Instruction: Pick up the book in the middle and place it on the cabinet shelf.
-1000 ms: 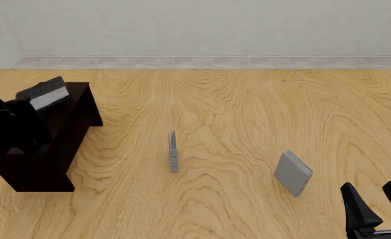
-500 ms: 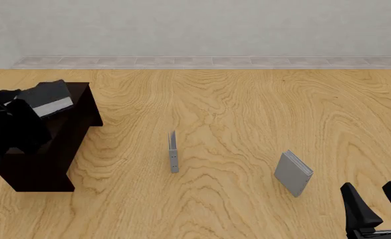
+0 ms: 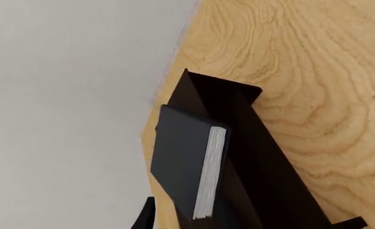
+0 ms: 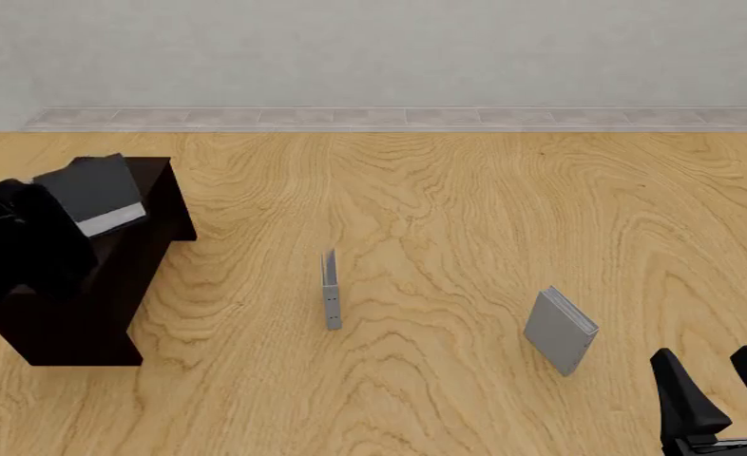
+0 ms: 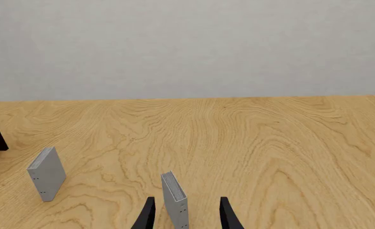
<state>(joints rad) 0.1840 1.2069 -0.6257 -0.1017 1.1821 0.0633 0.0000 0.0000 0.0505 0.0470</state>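
The thick black book [image 4: 92, 193] with white page edges lies tilted on the far end of the dark brown cabinet's [image 4: 101, 285] flat top, at the table's left. In the left wrist view the book [image 3: 186, 160] rests on the cabinet [image 3: 264, 176]. My left gripper [image 3: 248, 222] is just behind it, with only the fingertips [image 3: 145, 215] showing, spread wider than the book and apart from it. In the front view the left arm [image 4: 19, 247] hangs over the cabinet's near end. My right gripper [image 4: 718, 394] is open and empty at the front right.
A thin grey book [image 4: 331, 290] stands upright at the table's middle. A smaller light-grey book [image 4: 560, 331] stands to its right, ahead of the right gripper; it also shows in the right wrist view [image 5: 174, 198]. A wall runs along the far edge.
The black book has swung from steeply tilted in the left gripper to lying flatter on the cabinet top. The left fingers now stand apart from it. The right arm has not moved.
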